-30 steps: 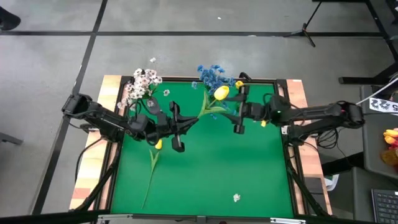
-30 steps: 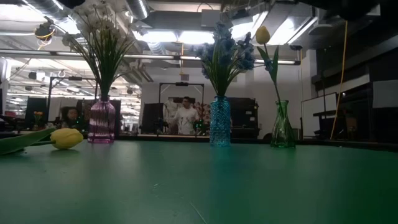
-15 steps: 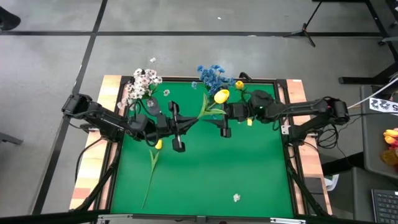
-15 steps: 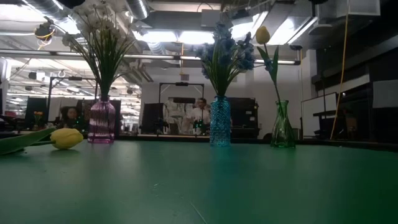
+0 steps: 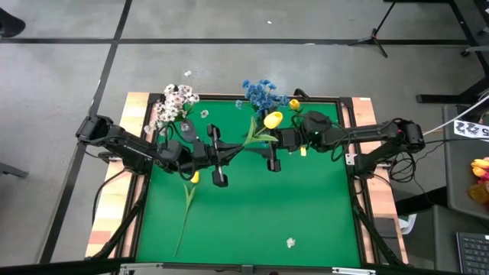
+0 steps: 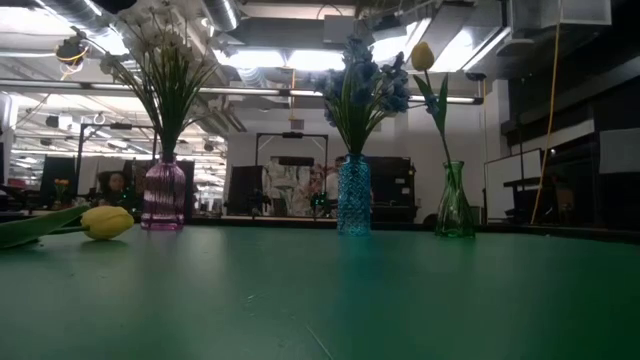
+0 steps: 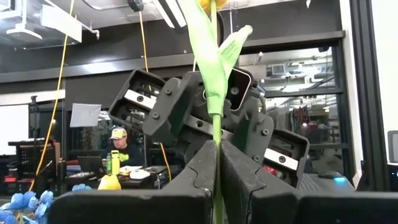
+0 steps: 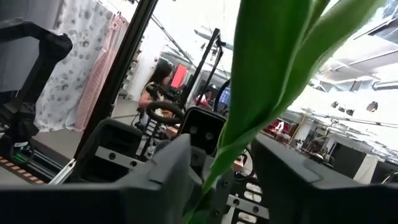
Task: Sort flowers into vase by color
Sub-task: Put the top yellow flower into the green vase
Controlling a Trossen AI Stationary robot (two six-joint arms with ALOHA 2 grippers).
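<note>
My left gripper (image 5: 231,150), over the table's middle, is shut on a yellow tulip (image 5: 273,119) with long green leaves (image 5: 252,135). My right gripper (image 5: 266,143) faces it from the right, open, with its fingers (image 8: 169,167) on either side of a leaf (image 8: 261,81). A second yellow tulip (image 5: 194,177) lies flat on the green mat, also seen as the tulip (image 6: 105,222) in the low view. At the far edge stand a pink vase (image 6: 163,195) of white sprays, a blue vase (image 6: 353,195) of blue blooms and a green vase (image 6: 455,205) with one yellow bud. My left gripper pinches the tulip's green stalk (image 7: 216,152) between its two fingers, below the leaves. The fingers come from the table's left, slanting upward, and the stalk runs on past them roughly in their line. The tulip is lifted clear of the mat, bloom toward the far right. My right gripper: whether it touches the leaf I cannot tell.
Loose petals lie on the mat (image 5: 290,242) near the front. The mat's raised black border (image 5: 107,214) runs along the left and right sides. People sit and stand in the room beyond the table.
My right gripper has moved toward the table's left, up to the tulip held by my left gripper. The held tulip stays lifted in about the same place.
</note>
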